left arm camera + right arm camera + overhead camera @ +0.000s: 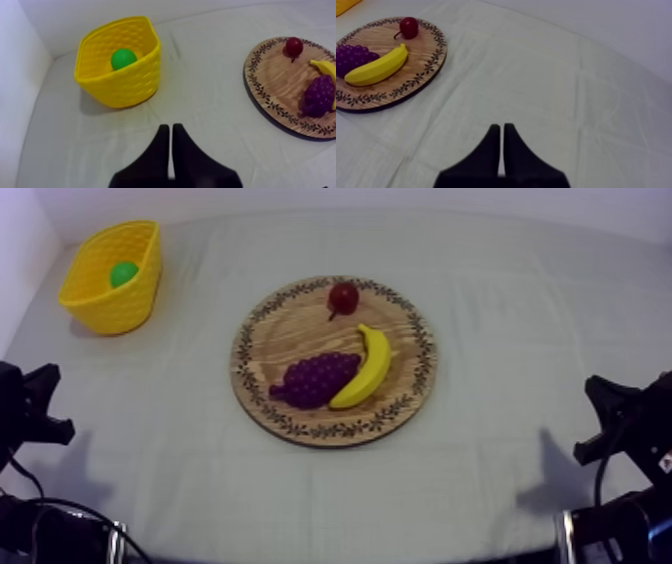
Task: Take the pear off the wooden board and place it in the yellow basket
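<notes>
The pear (123, 58) lies inside the yellow basket (125, 85), off the wooden board (272, 75), so the task looks finished. The left end effector (170, 129) and right end effector (501, 127) both have fingers pressed together on nothing, above the counter (561, 75). The main risk is a needless further reach that nudges the probably light basket and tips the pear out.
</notes>
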Robot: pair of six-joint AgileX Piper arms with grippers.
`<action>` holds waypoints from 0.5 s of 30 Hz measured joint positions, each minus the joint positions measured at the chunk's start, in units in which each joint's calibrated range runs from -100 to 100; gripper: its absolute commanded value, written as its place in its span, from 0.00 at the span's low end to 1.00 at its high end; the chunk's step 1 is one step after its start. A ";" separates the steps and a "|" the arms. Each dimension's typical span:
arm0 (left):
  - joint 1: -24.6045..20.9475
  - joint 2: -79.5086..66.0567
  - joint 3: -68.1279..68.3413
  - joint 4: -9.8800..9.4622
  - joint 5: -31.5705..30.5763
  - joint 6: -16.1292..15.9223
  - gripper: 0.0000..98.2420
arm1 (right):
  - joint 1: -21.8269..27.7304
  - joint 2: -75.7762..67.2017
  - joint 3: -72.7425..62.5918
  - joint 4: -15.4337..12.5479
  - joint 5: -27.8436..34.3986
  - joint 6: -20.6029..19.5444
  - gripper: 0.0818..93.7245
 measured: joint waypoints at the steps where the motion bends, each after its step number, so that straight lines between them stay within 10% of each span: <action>1: -0.07 -1.57 0.98 0.01 -0.09 0.03 0.00 | 0.00 0.00 0.00 0.00 0.00 0.00 0.00; 15: -1.91 -10.81 10.60 -3.11 -1.51 3.96 0.00 | 0.00 0.00 0.00 0.00 0.00 0.02 0.00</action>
